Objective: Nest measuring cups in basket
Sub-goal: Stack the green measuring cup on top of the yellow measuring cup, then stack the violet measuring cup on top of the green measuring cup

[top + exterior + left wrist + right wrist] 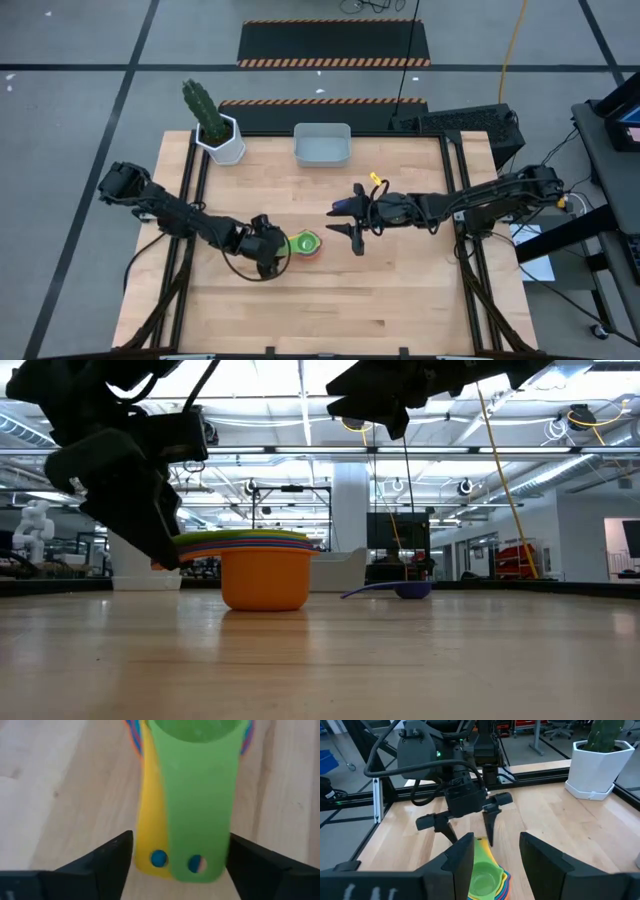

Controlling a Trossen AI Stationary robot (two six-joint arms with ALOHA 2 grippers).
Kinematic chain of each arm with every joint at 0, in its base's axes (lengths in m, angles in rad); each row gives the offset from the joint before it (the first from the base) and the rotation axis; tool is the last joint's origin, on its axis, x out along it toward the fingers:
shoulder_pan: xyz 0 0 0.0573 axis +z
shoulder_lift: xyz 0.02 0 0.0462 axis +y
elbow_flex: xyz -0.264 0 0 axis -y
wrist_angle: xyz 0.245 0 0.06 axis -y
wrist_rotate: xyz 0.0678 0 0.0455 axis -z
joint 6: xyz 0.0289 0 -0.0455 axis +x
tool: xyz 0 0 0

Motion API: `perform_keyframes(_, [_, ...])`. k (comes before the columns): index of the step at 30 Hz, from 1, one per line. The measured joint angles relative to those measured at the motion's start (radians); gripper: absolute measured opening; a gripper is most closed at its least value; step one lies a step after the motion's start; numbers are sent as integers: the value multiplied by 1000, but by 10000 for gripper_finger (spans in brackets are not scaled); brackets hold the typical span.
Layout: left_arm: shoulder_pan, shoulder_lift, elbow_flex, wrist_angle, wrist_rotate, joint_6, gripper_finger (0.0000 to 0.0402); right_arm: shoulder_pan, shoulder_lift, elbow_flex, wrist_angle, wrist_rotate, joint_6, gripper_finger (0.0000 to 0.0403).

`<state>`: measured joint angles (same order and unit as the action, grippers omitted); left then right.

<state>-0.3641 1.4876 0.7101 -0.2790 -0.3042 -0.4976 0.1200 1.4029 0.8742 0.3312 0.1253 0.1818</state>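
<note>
Left gripper (283, 251): stood open at the desk's (400, 300) front-left, its fingers either side of the stacked handles without touching them
Nested stack (306, 243): sat on the desk just right of that gripper, green cup (197, 795) on top, yellow handle (150, 820) beneath it, orange cup (265, 575) at the bottom
Risk at the stack: closing on handles fanned apart could catch only the top ones, so the lower cups might slip out or the stack tip when lifted
Loose dark blue cup (400, 590): lay alone on the desk right of the stack; it could be forgotten or knocked by the arm above it
Right gripper (357, 218): hovered over the desk's middle, fingers apart and holding nothing
Basket (322, 144): sat at the desk's back edge, well apart from every cup, so the carry would be long
Count: one stack, one loose cup, one basket, two grippers; cups inside the stack could not be counted
</note>
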Motion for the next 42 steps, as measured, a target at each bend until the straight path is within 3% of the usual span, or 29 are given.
perform_keyframes(7, [-1, 0, 0, 0, 35, -13, 226, 0, 0, 0, -7, 1, 0, 153])
perform_keyframes(20, [-1, 0, 0, -2, 76, -9, 144, 0, 0, 0, -46, 4, 0, 153])
perform_keyframes(23, [-1, 0, 0, -1, 77, -11, 151, 0, 0, 0, -48, 4, 0, 153])
perform_keyframes(33, [-1, 0, 0, 11, 62, -29, 242, 0, 0, 0, -100, 51, 0, 153])
perform_keyframes(39, [-1, 0, 0, 81, 24, -1, 256, -2, 0, 0, -195, 164, 20, 153])
perform_keyframes(42, [-1, 0, 0, 71, 23, 0, 257, -2, 0, 0, -270, 169, 22, 153])
